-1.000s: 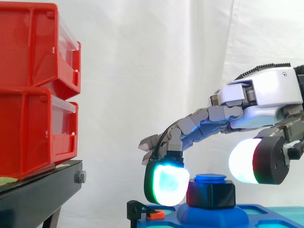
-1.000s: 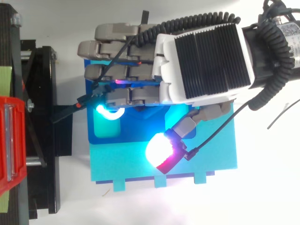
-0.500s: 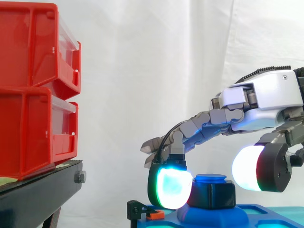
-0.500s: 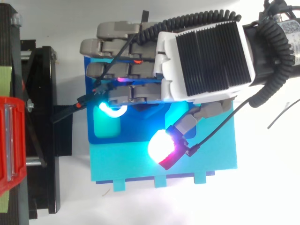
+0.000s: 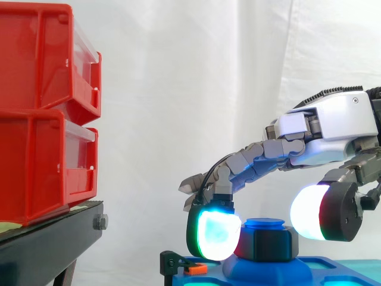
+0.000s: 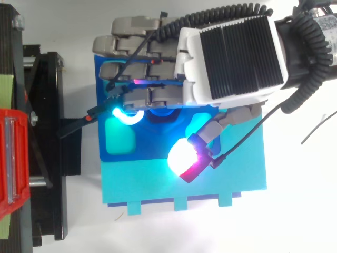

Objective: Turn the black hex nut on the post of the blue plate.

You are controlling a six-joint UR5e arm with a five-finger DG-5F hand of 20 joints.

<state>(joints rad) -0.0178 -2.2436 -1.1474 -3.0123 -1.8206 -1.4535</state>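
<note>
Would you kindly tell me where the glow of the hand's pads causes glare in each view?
Side view: the hand's cyan pad beside the black hex nut blooms white. Top view: the thumb pad burns white and a cyan wash spreads over the blue plate; the white surface at lower right glares.

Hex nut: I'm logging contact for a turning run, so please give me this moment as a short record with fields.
nut: black hex nut seated on the post of the blue plate
hand: robot hand reaching over the nut, fingers extended
finger contact: one glowing fingertip against the nut's left side
thumb: thumb pad seems apart from the nut
backdrop: red bins on a black stand at the left
</note>
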